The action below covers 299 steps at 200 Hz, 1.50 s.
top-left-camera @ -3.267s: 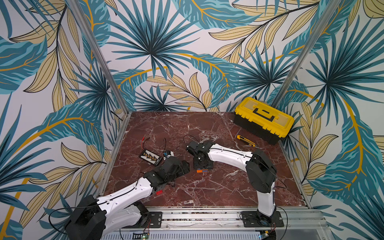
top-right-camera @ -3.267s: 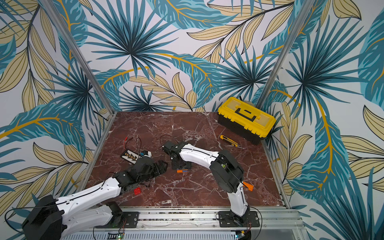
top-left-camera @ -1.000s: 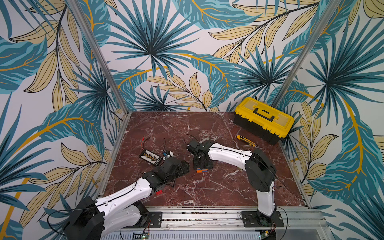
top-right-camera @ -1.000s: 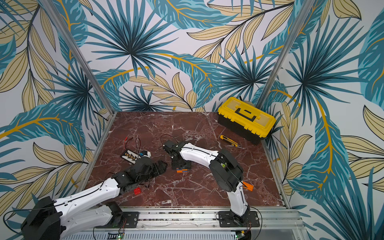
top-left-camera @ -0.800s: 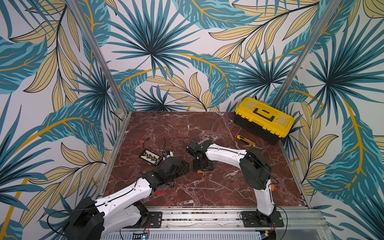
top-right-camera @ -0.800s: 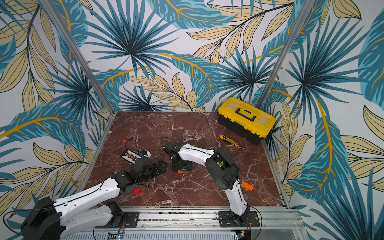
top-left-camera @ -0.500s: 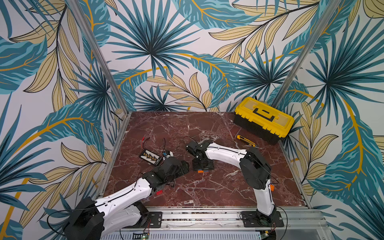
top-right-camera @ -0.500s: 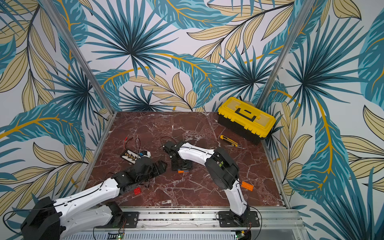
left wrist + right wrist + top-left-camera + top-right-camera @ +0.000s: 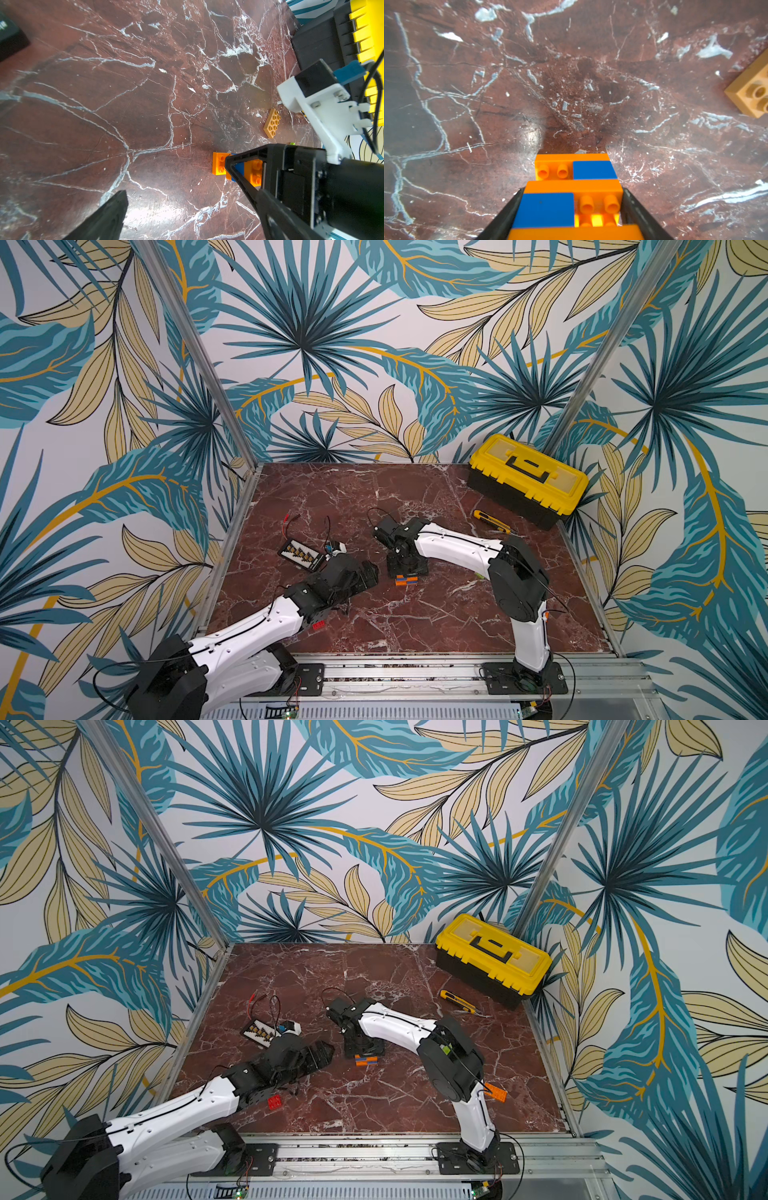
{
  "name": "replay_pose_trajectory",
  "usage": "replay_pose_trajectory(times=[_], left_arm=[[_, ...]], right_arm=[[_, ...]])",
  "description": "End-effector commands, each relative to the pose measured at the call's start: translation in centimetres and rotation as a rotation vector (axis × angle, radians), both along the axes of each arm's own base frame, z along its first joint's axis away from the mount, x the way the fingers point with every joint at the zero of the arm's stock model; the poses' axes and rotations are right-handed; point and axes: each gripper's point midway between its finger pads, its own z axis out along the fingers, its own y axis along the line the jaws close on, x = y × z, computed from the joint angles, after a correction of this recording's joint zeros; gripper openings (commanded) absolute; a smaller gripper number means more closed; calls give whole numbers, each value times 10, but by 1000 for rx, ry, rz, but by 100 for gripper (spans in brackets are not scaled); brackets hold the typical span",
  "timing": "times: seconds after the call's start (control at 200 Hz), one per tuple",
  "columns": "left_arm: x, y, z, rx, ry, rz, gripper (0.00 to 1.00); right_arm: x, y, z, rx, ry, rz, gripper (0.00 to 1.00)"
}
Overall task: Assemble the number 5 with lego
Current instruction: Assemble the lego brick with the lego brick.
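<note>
A small lego assembly (image 9: 406,581) (image 9: 366,1061) of orange oblongs and blue squares lies flat mid-table. My right gripper (image 9: 407,570) (image 9: 572,192) points down over it. In the right wrist view both black fingers press the sides of the orange and blue bricks (image 9: 572,187). My left gripper (image 9: 371,572) (image 9: 175,180) lies low just left of the assembly, open and empty, one fingertip (image 9: 229,163) in front of the bricks (image 9: 219,166). Loose pieces: a red brick (image 9: 274,1101) beside the left arm and an orange brick (image 9: 495,1091) (image 9: 272,123) to the right.
A yellow-and-black toolbox (image 9: 528,477) stands at the back right, with a utility knife (image 9: 490,520) in front of it. A black board with yellow parts (image 9: 301,554) and red wires (image 9: 291,517) lie at the left behind the left arm.
The right arm's elbow has swung a little to the left while its gripper stayed over the lego assembly. The left arm has not moved.
</note>
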Motion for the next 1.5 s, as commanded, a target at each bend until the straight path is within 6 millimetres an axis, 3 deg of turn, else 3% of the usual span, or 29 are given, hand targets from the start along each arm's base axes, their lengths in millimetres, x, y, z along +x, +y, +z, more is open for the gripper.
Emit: replay_pose_trajectory(times=[0.0, 0.27, 0.606, 0.766, 0.951, 1.091, 1.202, 1.322, 1.492], left_arm=[[-4, 7, -9, 19, 13, 10, 100], [-4, 7, -10, 19, 17, 8, 100], [-4, 6, -8, 15, 16, 6, 100], [-4, 6, -8, 15, 13, 5, 100], [-2, 1, -3, -5, -6, -14, 100], [4, -14, 6, -45, -47, -65, 100], [8, -33, 11, -91, -54, -130, 94], [14, -58, 11, -134, -37, -205, 87], [19, -92, 3, -177, 36, -309, 76]], right_arm=[[-5, -9, -4, -25, 17, -4, 68], [-16, -14, -25, -12, 58, -24, 67], [-13, -14, -21, -14, 50, -11, 71], [-8, -10, -9, -12, 36, 9, 80], [-2, -5, 24, 34, -15, 20, 92], [-4, -10, 49, 122, -94, 5, 95], [-7, -16, 61, 214, -149, -29, 94], [1, -42, 62, 289, -186, -137, 87], [-3, -71, 41, 369, -149, -255, 77]])
